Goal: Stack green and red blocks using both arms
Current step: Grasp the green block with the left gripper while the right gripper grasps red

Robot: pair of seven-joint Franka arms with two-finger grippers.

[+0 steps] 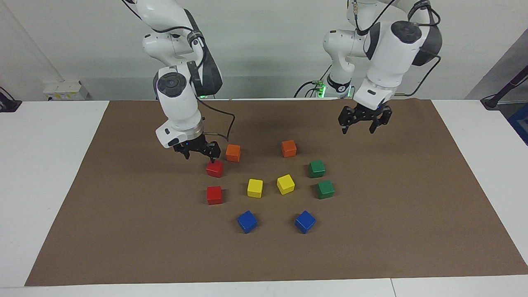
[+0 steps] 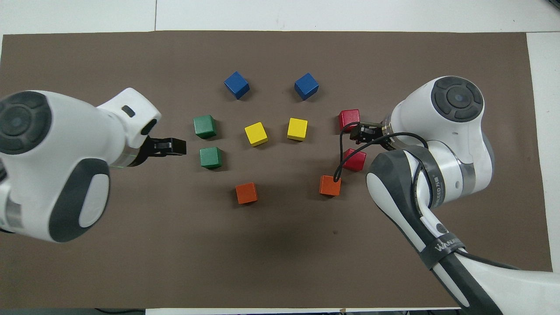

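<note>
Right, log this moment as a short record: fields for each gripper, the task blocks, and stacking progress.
right gripper: open, low over the mat beside the red block nearer the robots, nothing held
left gripper: open, raised over the mat, empty
red blocks: two, both flat on the mat; other one
green blocks: two, flat, side by side
stacks built: none

On a brown mat (image 1: 123, 231) over the white table (image 1: 41, 165) sit two red blocks (image 1: 215, 168), two green blocks (image 1: 317, 168), two orange blocks (image 1: 233, 152), two yellow blocks (image 1: 255, 187) and two blue blocks (image 1: 247, 221), and the white arms (image 1: 181, 103) have black pincers.
</note>
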